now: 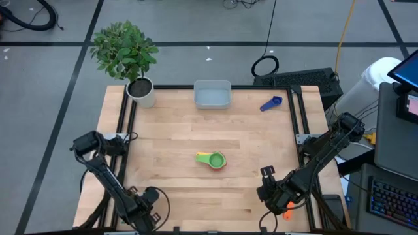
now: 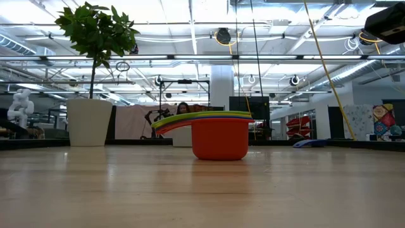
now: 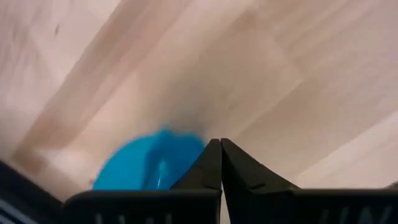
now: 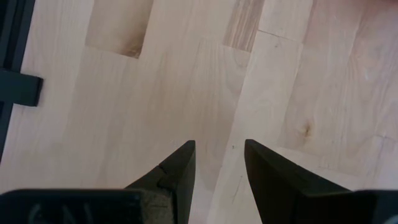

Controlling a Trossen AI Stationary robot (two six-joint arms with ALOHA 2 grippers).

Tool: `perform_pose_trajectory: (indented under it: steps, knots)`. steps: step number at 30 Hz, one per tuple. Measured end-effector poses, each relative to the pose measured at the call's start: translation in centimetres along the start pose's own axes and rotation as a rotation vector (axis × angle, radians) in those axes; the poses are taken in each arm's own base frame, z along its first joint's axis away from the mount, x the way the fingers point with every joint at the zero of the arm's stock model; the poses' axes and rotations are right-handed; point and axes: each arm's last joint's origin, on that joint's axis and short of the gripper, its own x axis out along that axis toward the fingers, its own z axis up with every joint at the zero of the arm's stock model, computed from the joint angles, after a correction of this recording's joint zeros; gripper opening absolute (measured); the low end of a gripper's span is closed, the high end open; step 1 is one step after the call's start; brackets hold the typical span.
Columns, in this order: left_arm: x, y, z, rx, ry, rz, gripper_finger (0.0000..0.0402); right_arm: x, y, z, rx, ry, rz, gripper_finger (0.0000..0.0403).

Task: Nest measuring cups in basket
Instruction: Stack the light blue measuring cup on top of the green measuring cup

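Observation:
A nested stack of measuring cups (image 1: pixel 213 160) stands on its base in the middle of the table. Its red cup (image 2: pixel 219 139) is at the bottom, with orange, yellow and green rims above. One dark blue cup (image 1: pixel 271 103) lies alone near the far right corner. The pale basket (image 1: pixel 212 94) sits at the far edge. My left gripper (image 3: pixel 219 144) is shut, low at the near left edge, with a light blue cup (image 3: pixel 146 169) right beside its fingers. My right gripper (image 4: pixel 219 146) is open over bare wood at the near right. My left gripper's shut fingers point down at the table with the light blue cup's rim (image 3: pixel 180 140) close against one finger. I cannot tell whether they touch. The cup lies on the table.
A white pot with a leafy plant (image 1: pixel 140 91) stands at the far left corner. Dark rails (image 1: pixel 124 130) run along the table's left and right sides. A small orange thing (image 1: pixel 287 212) shows under the right arm. Bare wood lies between the stack and the basket.

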Motion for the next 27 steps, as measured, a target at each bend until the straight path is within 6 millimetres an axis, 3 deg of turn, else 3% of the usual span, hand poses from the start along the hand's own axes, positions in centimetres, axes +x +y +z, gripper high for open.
perform_pose_trajectory:
  steps: [13, 20, 27]
  knots:
    - [-0.1, -0.6, 1.2, 0.053, -0.005, -0.041, 0.0014, 0.0, 0.0, 0.1, 0.006, -0.007, 0.003, 0.0132]
    - [-0.2, -1.5, 1.1, 0.074, -0.005, -0.136, 0.0083, 0.0, 0.0, 0.1, -0.008, -0.008, 0.002, 0.0132]
    - [-0.4, -1.4, 1.6, 0.066, -0.011, -0.117, 0.0168, 0.0, 0.0, 0.2, -0.025, -0.020, -0.008, 0.0132]
